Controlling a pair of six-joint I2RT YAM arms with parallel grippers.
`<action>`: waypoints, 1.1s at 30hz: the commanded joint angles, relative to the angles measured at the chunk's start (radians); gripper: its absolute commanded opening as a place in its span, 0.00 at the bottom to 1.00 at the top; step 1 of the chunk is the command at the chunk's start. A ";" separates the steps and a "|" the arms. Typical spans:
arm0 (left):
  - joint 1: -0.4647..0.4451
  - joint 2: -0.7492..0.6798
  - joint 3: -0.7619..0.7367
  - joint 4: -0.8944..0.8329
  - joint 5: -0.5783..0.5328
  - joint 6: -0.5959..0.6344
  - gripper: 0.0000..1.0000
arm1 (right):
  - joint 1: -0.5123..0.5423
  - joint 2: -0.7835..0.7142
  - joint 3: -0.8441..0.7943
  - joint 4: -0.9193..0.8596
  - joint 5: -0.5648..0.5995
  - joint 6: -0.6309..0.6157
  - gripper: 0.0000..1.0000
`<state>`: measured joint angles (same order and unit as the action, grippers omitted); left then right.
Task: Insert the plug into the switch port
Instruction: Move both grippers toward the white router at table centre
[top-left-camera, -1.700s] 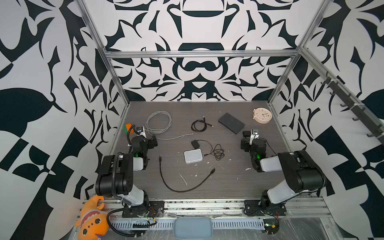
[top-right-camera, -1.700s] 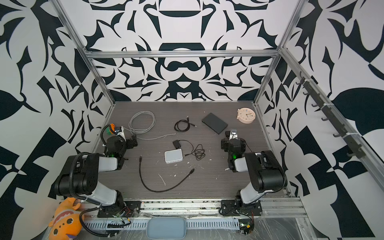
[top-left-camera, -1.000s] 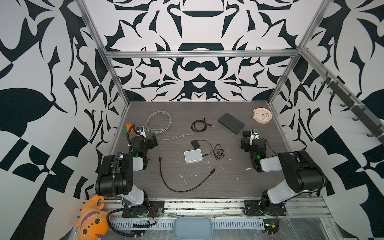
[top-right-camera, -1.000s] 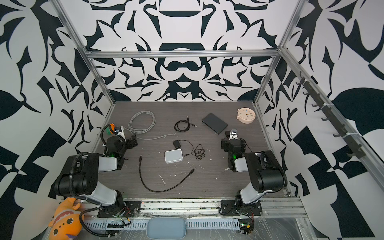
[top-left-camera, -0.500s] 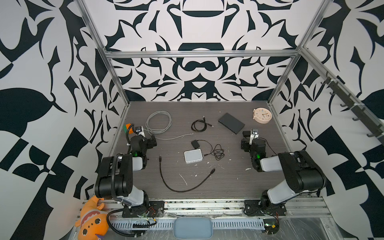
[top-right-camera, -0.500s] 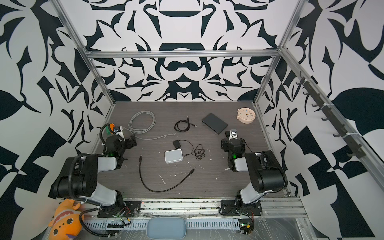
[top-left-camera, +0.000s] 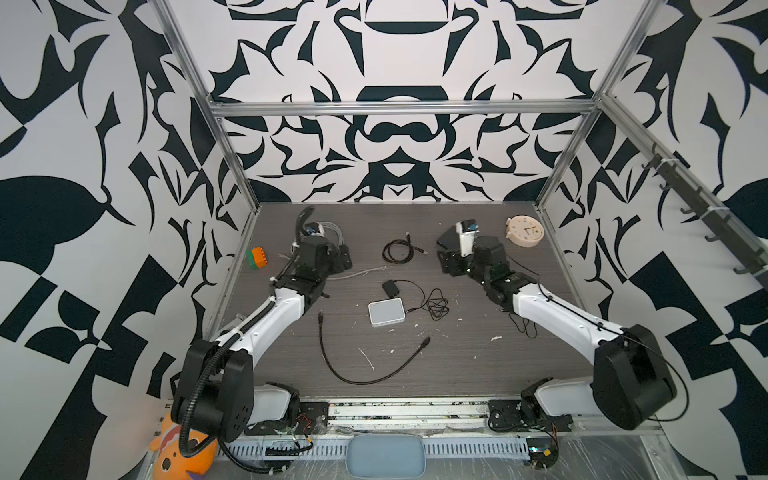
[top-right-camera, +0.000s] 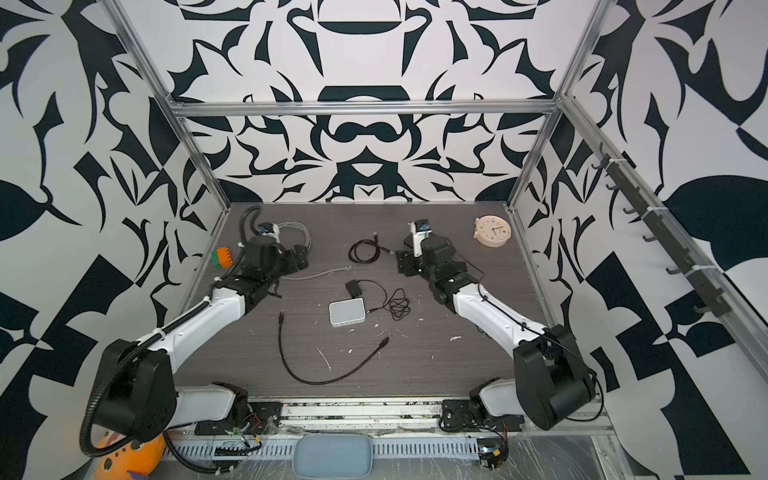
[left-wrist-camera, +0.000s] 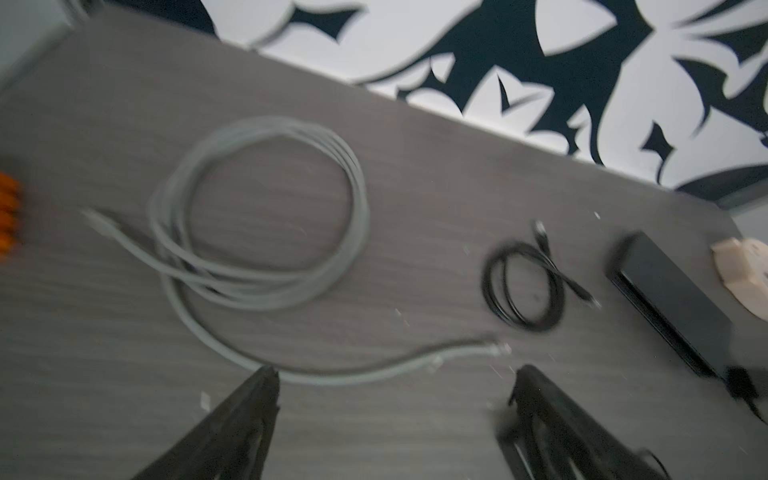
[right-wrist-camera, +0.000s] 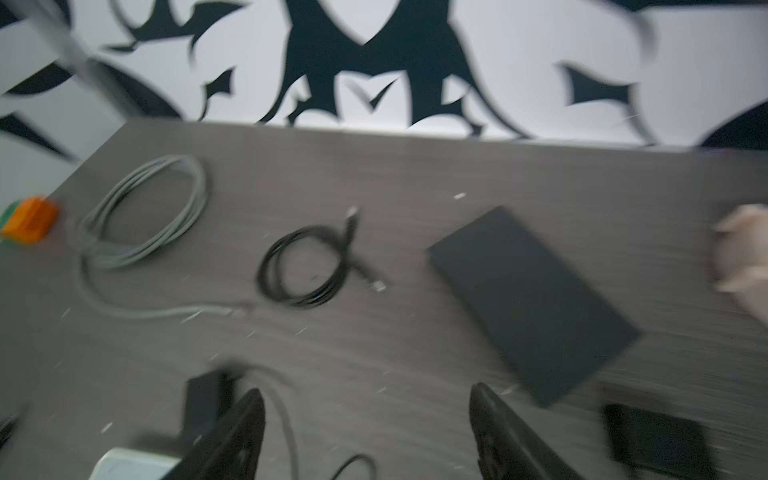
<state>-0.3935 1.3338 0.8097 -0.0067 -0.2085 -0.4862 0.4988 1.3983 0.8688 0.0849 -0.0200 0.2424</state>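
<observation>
Bold black-and-white walls (top-left-camera: 399, 50) all round, dark tabletop (top-left-camera: 457, 374) at the bottom.
Ahead of both jaws the patterned back wall (top-right-camera: 365, 166) meets an aluminium frame (top-left-camera: 399, 109); beneath them runs grey wood-grain board, evenly lit.

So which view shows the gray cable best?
Left wrist view: the gray cable lies whole and large, plug end included, though blurred. Right wrist view shows it whole but smaller. In both top views the left arm hides part of the coil.
</observation>
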 joint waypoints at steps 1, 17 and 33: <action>-0.109 0.022 -0.038 -0.163 -0.046 -0.165 0.89 | 0.117 0.067 0.042 -0.135 -0.135 0.086 0.76; -0.237 0.058 -0.194 -0.038 0.141 -0.350 0.59 | 0.296 0.249 0.007 -0.074 -0.150 0.309 0.57; -0.239 0.193 -0.196 0.173 0.263 -0.400 0.48 | 0.342 0.314 0.000 0.003 -0.199 0.377 0.51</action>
<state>-0.6289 1.5120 0.6144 0.1123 0.0181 -0.8707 0.8173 1.7180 0.8661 0.0460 -0.1928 0.5972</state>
